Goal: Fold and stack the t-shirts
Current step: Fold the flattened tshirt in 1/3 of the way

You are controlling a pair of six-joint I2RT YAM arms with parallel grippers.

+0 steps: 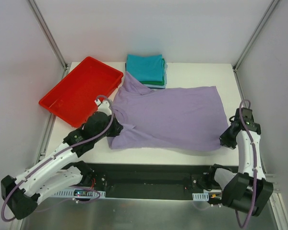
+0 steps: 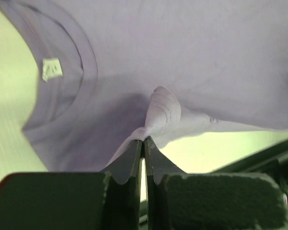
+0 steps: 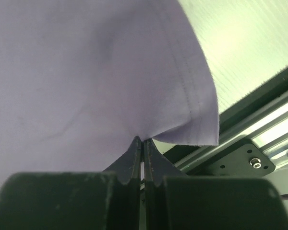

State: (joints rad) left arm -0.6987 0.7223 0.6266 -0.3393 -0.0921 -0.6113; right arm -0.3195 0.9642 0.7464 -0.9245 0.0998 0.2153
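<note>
The lavender t-shirt [image 1: 168, 117] lies spread across the table, its collar to the left and its hem to the right. My left gripper [image 1: 116, 128] is shut on the shirt's near sleeve; the left wrist view shows its jaws [image 2: 144, 140] pinching the cloth beside the collar and its white tag [image 2: 52, 69]. My right gripper [image 1: 225, 140] is shut on the shirt's near hem corner, and the right wrist view shows its jaws [image 3: 142, 140] pinching the fabric [image 3: 86, 72]. A stack of folded teal and green t-shirts [image 1: 145, 69] sits at the back, its front edge under the lavender shirt's far sleeve.
A red plastic tray [image 1: 81, 91] stands at the back left, partly over the table's edge. White walls with metal frame posts enclose the table. A black rail [image 1: 149, 175] runs along the near edge between the arm bases.
</note>
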